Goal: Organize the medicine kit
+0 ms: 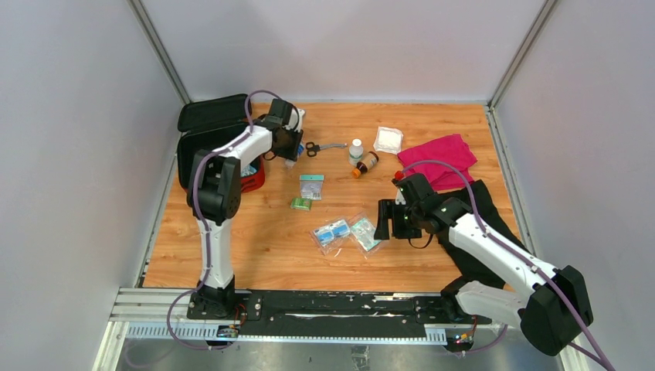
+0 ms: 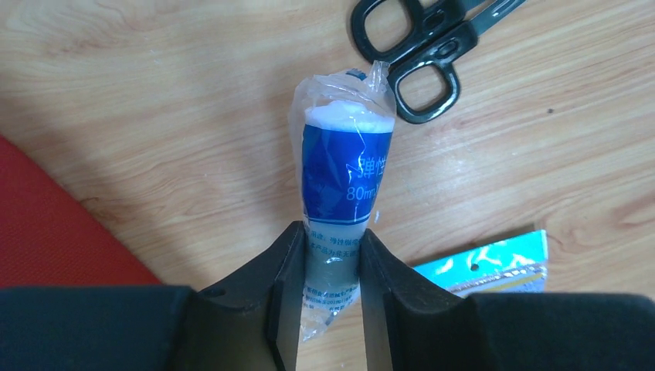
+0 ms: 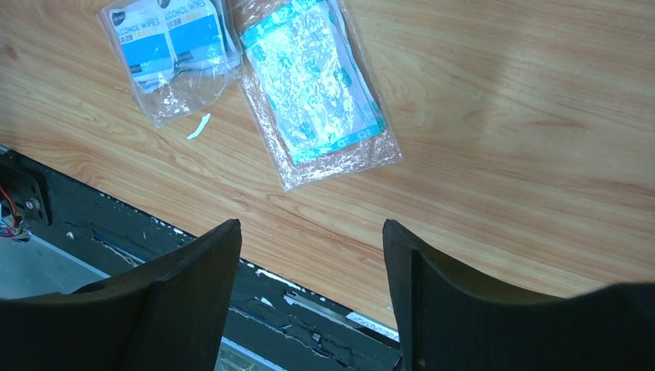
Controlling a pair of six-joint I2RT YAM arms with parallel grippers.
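Grey panel walls close round a wood-grain tabletop [image 1: 263,255]. At its far left corner sits the one rounded-square red fabric medicine kit [image 1: 256,180]. It is unzipped, and its black-lined lid [image 1: 210,114] is swung up at the far side with the lining showing. The case's mouth faces upward, and its outline is too near square to tell a long axis.

Just right of it, the left gripper [image 2: 328,241] is clamped on one plastic-wrapped white bandage roll [image 2: 344,166] with a blue label. The roll points away from the fingers toward one pair of black-handled scissors [image 2: 421,54].

Farther right are:
- two small bottles: a white bottle [image 1: 356,148] upright and an amber bottle [image 1: 365,164] on its side
- one white gauze square [image 1: 388,140]
- one magenta cloth [image 1: 436,158]
- one black cloth [image 1: 483,224]

Four flat clear packets [image 1: 330,232] lie mid-table. Near two of them the right gripper [image 3: 313,232] hangs over the table, its fingers apart.
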